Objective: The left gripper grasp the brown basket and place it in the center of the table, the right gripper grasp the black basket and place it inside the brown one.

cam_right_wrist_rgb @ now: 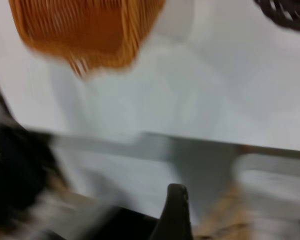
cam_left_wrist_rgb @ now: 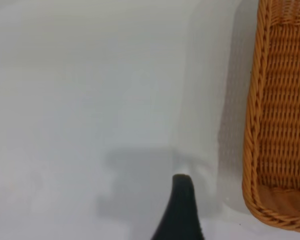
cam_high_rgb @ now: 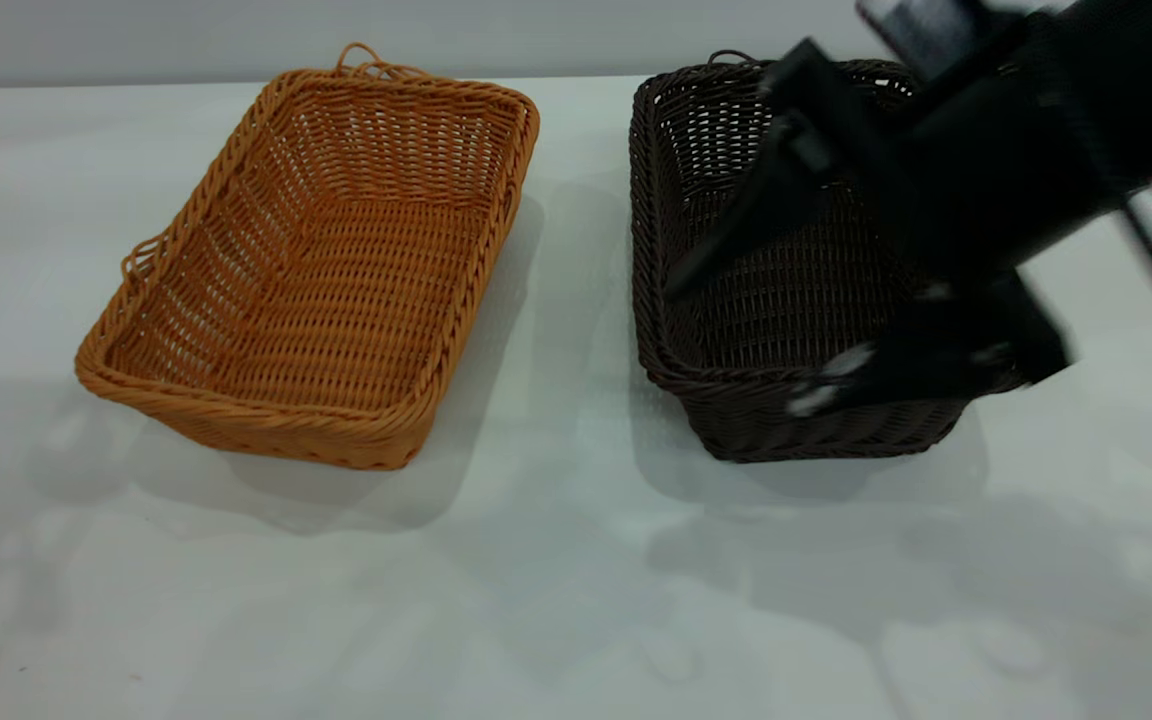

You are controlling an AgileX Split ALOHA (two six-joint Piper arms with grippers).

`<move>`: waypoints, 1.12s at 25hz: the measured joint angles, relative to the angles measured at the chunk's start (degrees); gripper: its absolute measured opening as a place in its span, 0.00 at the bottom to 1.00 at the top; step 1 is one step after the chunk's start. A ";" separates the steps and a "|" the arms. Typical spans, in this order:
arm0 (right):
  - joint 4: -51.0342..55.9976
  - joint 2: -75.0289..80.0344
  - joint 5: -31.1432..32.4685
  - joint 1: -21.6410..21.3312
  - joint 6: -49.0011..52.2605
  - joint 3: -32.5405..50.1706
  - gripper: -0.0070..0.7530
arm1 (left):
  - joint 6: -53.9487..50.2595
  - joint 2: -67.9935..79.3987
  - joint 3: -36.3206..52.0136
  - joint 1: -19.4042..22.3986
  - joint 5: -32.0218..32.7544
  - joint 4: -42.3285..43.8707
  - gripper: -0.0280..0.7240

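I see both baskets sitting flat on the white bench (cam_high_rgb: 556, 560), side by side and apart. The brown basket (cam_high_rgb: 326, 260) lies toward the far left part of the bench, angled so one short end points at the far edge. The black basket (cam_high_rgb: 736, 300) sits to its right, also near the far edge, with bare bench between the two.

My right end effector (cam_high_rgb: 746, 345) reaches in from the far right corner and hangs over the black basket. Its fingers are spread wide: one long dark finger (cam_high_rgb: 746, 225) slants down over the basket's inside, and the other, with whitish marks, crosses in front of the basket's near right rim. I cannot tell whether either finger touches the wicker. Nothing is held between them. The whole arm is blurred.

My right wrist view is smeared; I make out one dark fingertip (cam_right_wrist_rgb: 176, 210), the brown basket (cam_right_wrist_rgb: 85, 30) and a scrap of black rim (cam_right_wrist_rgb: 285, 12).

The left end effector does not show in the exterior view. In my left wrist view I see only one dark fingertip (cam_left_wrist_rgb: 181, 210) over bare bench, near a corner of the brown basket (cam_left_wrist_rgb: 280, 115) but clear of it. I cannot tell how far open it stands.
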 joint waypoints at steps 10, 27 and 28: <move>19.60 9.56 -3.84 0.00 8.50 -0.90 0.76 | 0.05 0.14 -0.29 0.00 -0.69 0.00 0.81; 20.48 12.90 -25.58 2.26 23.62 -1.24 0.75 | 0.01 4.76 -0.42 0.00 -0.69 -2.11 0.81; 20.48 12.95 -26.33 2.26 24.09 -1.24 0.75 | 0.07 5.52 -0.55 0.00 -0.69 -2.49 0.81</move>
